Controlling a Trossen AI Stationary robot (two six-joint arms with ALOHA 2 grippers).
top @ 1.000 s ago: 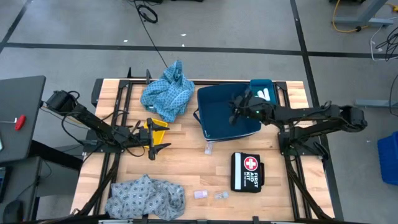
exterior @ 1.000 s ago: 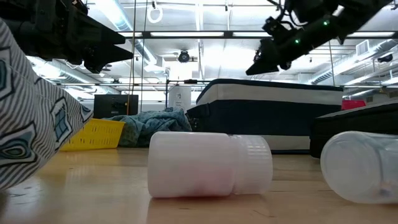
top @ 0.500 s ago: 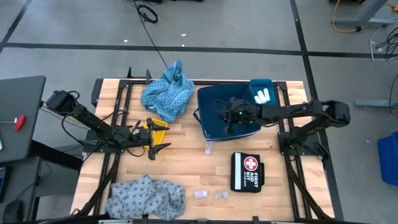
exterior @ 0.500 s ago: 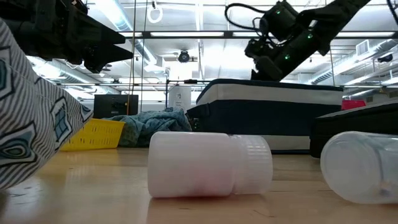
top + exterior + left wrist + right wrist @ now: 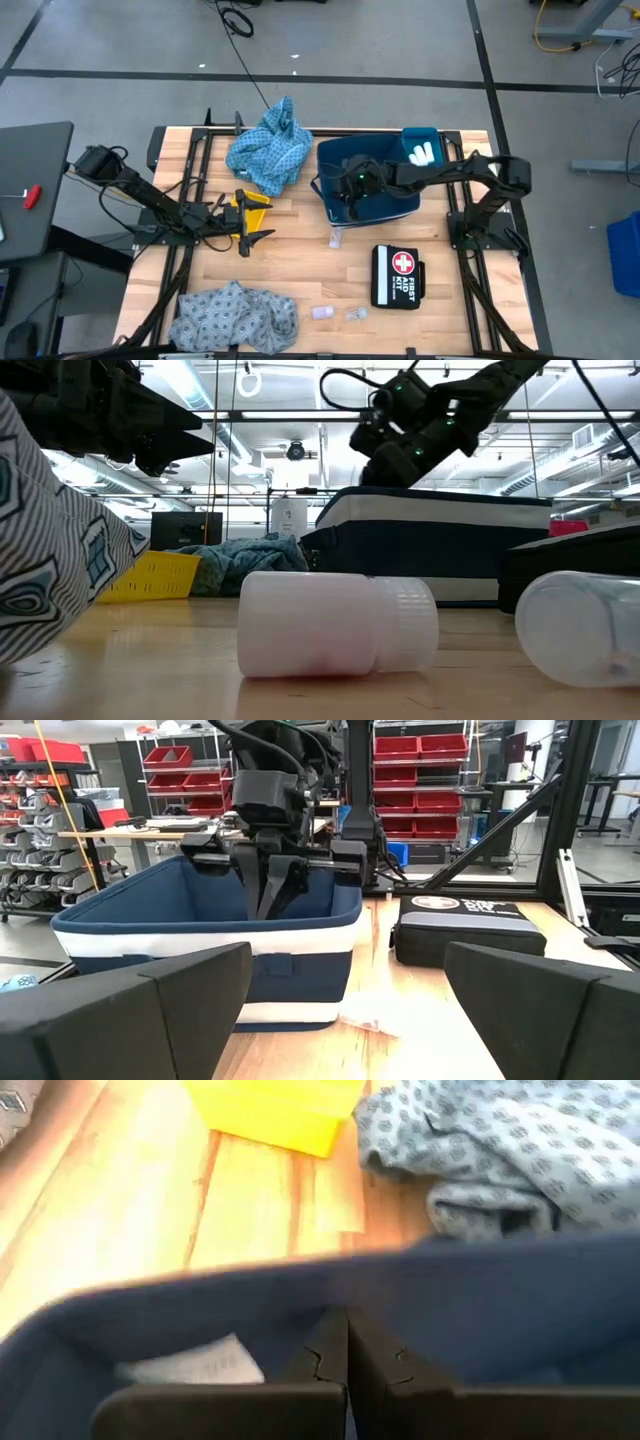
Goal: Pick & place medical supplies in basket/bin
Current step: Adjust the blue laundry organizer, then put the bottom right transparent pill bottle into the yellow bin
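Two dark jointed arms, black cable looped over right arm's wrist [image 5: 420, 420], small green light there, blunt wedge fingers [image 5: 150, 1010] matte black.

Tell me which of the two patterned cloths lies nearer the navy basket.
The blue cloth at the table's far edge, heaped just beside the navy basket. The paler grey-blue cloth lies at the near edge, well away from it.
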